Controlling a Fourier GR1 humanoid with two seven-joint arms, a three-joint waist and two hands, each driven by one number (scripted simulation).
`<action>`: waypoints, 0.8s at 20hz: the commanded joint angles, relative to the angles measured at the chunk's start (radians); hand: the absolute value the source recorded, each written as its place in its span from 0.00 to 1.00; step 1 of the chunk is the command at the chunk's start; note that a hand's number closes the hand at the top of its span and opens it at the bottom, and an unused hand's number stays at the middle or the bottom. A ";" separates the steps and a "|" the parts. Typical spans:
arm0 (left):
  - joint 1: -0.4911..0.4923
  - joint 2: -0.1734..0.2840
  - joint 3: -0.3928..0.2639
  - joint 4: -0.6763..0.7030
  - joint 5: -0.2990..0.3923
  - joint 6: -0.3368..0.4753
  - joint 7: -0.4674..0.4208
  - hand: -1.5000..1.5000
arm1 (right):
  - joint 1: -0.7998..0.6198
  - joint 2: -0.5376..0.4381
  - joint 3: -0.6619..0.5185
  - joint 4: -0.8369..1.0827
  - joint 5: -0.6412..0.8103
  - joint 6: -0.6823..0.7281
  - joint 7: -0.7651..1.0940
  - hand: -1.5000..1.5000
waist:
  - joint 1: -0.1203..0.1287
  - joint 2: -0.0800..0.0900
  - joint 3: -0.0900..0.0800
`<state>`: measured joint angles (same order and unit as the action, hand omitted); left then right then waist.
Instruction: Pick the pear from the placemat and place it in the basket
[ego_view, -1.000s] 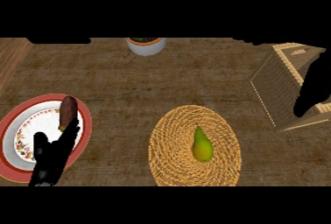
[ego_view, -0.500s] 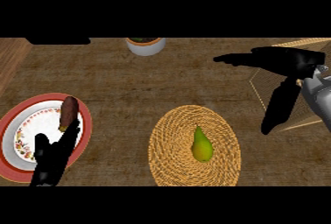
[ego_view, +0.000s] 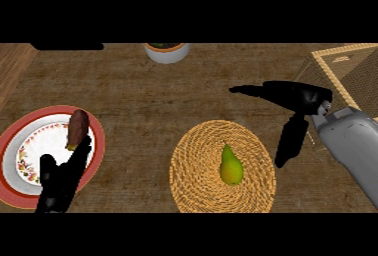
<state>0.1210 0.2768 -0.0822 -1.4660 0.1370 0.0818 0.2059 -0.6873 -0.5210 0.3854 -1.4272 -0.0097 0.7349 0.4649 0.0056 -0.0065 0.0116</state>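
At the far left our left robot hand (ego_view: 60, 180) rests with straight fingers over the red-rimmed plate (ego_view: 16, 190), which holds 1 brown oblong food item (ego_view: 77, 129). In the middle the pear (ego_view: 231, 165) lies on the woven placemat (ego_view: 193, 170), stem end away from us. We judge it light, smooth and easy to bruise, so we should take it around the wide lower body. Our right robot hand (ego_view: 295, 100) hovers with fingers spread apart. The basket (ego_view: 353, 65) shows nothing inside.
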 joint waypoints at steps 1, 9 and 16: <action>0.074 -0.003 -0.015 0.042 0.006 -0.039 0.009 0.50 | 0.078 0.028 0.018 -0.008 0.080 -0.035 -0.049 0.00 | 0.000 0.007 -0.011; 0.018 -0.010 0.012 0.019 0.008 -0.033 0.086 0.50 | 0.076 0.152 0.038 0.080 0.219 -0.101 -0.108 0.00 | 0.006 0.008 -0.011; 0.012 -0.021 0.020 0.063 -0.033 -0.029 0.045 0.50 | 0.151 0.156 0.041 0.108 0.310 -0.131 -0.203 0.00 | 0.001 0.008 -0.011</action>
<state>0.1168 0.2625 -0.0604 -1.4641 0.1154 0.0580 0.2279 -0.5559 -0.3840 0.4274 -1.3589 0.2507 0.6255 0.3087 0.0060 -0.0073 0.0141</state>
